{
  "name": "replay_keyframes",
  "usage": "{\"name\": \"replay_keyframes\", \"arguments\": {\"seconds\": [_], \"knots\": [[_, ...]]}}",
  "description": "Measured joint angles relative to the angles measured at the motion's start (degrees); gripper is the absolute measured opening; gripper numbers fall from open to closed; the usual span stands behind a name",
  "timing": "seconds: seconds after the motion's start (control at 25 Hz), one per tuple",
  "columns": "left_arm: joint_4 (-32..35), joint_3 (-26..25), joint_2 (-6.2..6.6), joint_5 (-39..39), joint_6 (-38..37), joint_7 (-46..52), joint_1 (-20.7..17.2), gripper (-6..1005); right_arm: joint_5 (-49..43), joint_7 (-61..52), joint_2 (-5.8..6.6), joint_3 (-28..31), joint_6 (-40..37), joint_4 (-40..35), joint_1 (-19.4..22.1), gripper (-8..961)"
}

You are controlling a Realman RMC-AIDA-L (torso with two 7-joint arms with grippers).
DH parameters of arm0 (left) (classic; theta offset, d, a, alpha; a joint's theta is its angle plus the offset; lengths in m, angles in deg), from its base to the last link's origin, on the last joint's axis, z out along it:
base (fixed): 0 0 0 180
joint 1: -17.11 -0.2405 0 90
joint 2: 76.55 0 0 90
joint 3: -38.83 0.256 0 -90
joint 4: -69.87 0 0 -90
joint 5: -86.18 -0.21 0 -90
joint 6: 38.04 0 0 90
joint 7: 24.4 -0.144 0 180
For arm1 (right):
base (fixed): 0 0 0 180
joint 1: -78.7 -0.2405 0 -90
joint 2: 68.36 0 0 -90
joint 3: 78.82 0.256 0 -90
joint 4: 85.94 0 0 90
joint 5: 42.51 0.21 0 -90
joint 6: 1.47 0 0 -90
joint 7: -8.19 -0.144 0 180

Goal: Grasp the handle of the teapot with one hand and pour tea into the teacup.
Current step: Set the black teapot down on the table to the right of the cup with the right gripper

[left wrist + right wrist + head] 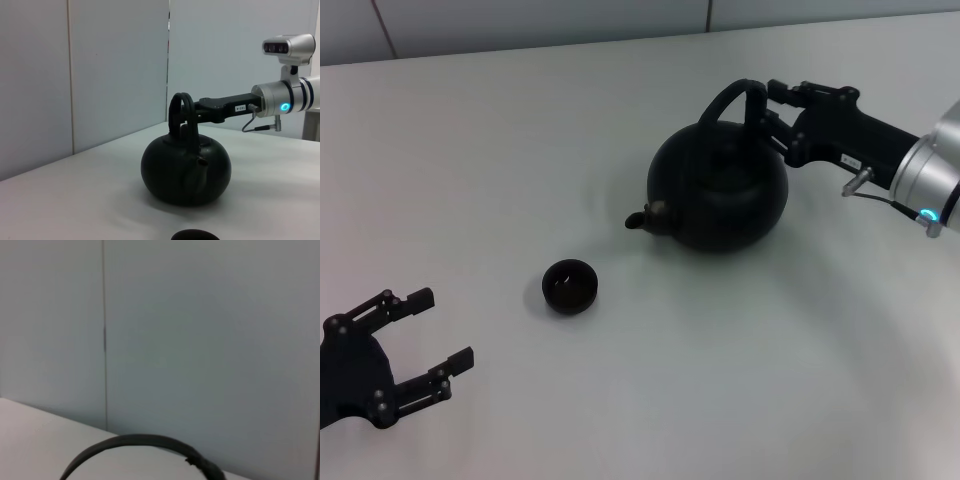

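Head view: teapot [720, 190] sits toward the counter's far right; right gripper [767, 108] is letting go of the handle [728, 103]. Teacup [569, 286] stands nearer the front-left; left gripper [428, 340] spread, parked at the front-left corner.

Left wrist view: pot still grounded. Release step; next, draw the gripper clear of the handle.

Right wrist view: only the handle arc [140, 447] shows.

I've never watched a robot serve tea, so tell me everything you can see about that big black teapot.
The teapot is round, squat and matte black, maybe cast iron. It stands upright on the white table. Its short spout points toward the small black teacup, which sits apart from it. The arched handle stands up over the body, and the right claw is at its top, opening to let go of it.
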Motion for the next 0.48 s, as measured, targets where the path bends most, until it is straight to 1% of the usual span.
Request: {"name": "replay_keyframes", "arguments": {"seconds": [0.08,0.36,0.48], "knots": [[0.0,0.0,0.00,0.0,0.0,0.0,0.0,801,0.2,0.0,0.00,0.0,-0.1,-0.1,0.2,375],[0.0,0.1,0.01,0.0,-0.1,0.0,0.0,801,0.7,0.1,0.11,0.0,-2.1,-0.4,1.8,518],[0.0,0.2,0.06,0.0,-0.1,0.0,0.3,801,0.7,0.1,0.13,0.0,-4.5,-0.6,3.8,579]]}}
